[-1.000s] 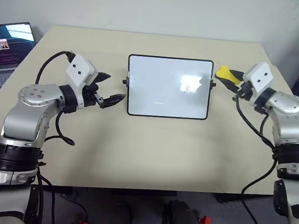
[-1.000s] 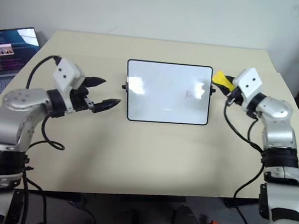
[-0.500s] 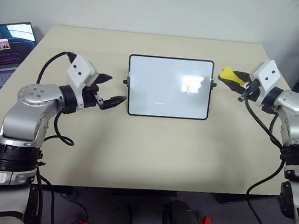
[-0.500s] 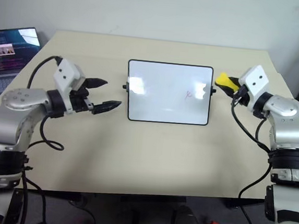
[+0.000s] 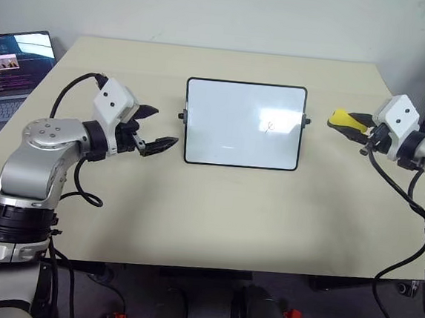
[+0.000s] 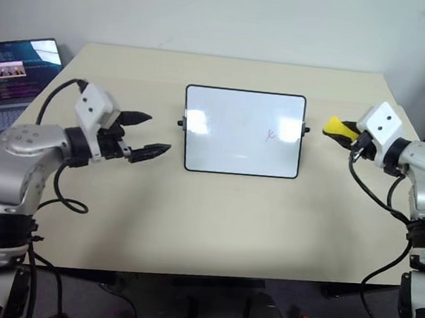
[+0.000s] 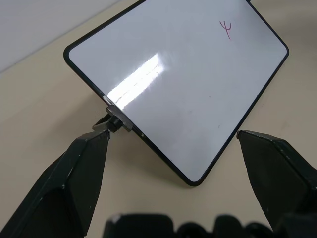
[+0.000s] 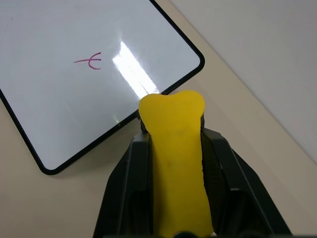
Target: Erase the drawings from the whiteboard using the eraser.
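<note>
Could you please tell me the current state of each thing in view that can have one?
whiteboard: propped up on the table, not yet clean.
drawing: one small mark, unerased.
eraser: clamped in the right gripper, off the board.
right gripper: shut on the eraser.
left gripper: open, empty.
laptop: open, screen lit.

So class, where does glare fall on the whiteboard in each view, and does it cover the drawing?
Left eye view: a pale glare patch on the whiteboard overlaps the drawing. Right eye view: two bright patches, near the left and right edges, mark clear between them. Left wrist view: a streak from the side knob, far from the mark. Right wrist view: a streak beside the mark, above the eraser.
</note>
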Available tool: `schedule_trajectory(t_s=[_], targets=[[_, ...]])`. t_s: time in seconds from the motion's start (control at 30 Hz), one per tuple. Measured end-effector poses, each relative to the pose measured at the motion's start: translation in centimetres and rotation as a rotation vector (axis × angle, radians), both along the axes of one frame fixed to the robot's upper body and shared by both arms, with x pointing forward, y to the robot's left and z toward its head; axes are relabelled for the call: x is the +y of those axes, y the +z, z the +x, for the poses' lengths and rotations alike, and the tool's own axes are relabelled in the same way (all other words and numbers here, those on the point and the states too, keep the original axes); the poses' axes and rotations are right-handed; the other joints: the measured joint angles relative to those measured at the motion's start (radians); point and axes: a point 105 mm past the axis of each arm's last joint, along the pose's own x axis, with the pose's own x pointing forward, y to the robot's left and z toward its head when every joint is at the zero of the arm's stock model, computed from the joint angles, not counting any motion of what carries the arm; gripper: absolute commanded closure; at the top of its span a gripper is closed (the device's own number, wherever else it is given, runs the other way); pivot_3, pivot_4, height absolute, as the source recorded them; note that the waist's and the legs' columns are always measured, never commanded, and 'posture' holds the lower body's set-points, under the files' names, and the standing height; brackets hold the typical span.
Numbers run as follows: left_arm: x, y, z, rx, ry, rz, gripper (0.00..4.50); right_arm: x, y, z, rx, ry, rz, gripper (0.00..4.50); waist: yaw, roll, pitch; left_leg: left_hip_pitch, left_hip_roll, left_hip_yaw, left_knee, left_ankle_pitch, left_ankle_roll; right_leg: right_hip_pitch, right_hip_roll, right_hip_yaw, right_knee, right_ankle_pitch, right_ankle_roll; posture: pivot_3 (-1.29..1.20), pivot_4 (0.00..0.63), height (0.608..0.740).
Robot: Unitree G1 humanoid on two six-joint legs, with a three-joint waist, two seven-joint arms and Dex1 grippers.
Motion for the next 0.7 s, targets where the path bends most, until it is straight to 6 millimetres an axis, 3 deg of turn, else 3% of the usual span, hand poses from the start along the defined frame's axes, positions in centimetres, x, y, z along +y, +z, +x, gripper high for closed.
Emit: schedule_trajectory(t_s=[0.7], targets=[[-0.50, 0.45, 0.13, -0.015, -0.015, -0.004, 0.00, 0.72, -0.33, 0.20, 0.009, 0.011, 0.026, 3.53, 0.001, 0.000, 0.000, 0.000, 0.000, 0.000, 0.002, 0.000, 0.000, 0.001, 0.000, 0.000, 0.001, 0.000, 0.000, 0.00, 0.150, 0.740]])
